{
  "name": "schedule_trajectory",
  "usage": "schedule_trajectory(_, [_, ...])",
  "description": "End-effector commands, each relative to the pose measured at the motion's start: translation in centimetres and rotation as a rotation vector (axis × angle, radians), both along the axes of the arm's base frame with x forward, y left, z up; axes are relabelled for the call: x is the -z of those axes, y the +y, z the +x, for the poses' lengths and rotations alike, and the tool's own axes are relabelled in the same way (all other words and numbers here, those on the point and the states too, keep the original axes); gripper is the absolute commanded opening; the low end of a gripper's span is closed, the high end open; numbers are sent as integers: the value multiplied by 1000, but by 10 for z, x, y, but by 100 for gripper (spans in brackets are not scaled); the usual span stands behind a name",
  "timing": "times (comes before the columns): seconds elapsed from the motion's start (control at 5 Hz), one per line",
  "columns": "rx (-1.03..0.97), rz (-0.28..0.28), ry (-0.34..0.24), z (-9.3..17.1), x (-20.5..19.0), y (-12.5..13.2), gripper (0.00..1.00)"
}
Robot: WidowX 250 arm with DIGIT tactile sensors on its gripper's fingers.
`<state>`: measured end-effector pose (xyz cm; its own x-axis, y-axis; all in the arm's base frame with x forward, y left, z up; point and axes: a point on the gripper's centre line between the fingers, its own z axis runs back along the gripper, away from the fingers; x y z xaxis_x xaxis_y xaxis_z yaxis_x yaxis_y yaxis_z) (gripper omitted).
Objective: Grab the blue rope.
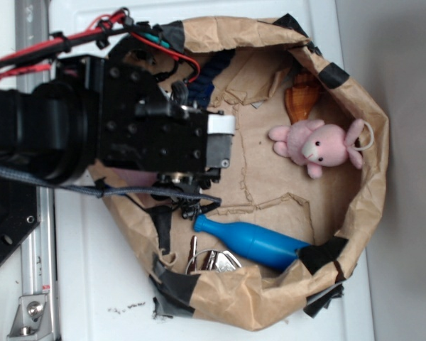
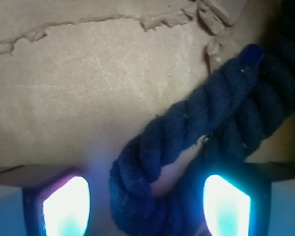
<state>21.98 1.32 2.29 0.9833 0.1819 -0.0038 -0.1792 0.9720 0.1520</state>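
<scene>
- Two glowing fingers [image 2: 66,206] stand wide apart at the bottom of the wrist view, the gripper [image 2: 146,206] spread open and holding nothing.
- Between them lies the blue rope [image 2: 187,132], bent back on itself, its loop right in the gap on the brown paper [image 2: 88,88].
- Its shiny fused tip [image 2: 250,53] points to the upper right.
- From outside, the arm [image 1: 128,121] covers most of the rope; a blue bottle [image 1: 252,241] and a pink plush toy [image 1: 318,145] lie elsewhere in the paper bag [image 1: 362,99].

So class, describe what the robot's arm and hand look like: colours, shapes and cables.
The arm is black and boxy, with screw holes across its flat faces and a round black joint. Red and black cables run along its top. The hand has a white block near its tip, and its two fingers glow cyan-white in the wrist view.
</scene>
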Motion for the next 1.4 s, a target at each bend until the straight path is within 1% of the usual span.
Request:
schedule_trajectory(0.0, [21, -4, -49, 3, -11, -9, 100])
schedule_trajectory(0.2, [16, -8, -19, 7, -3, -10, 100])
schedule_trajectory(0.4, [37, -3, 79, 12, 12, -16, 100])
schedule_trajectory(0.6, [-7, -44, 73, 6, 14, -12, 0])
schedule_trajectory(1.0, [8, -39, 67, 6, 13, -13, 0])
schedule_trajectory(1.2, [7, -45, 59, 5, 13, -12, 0])
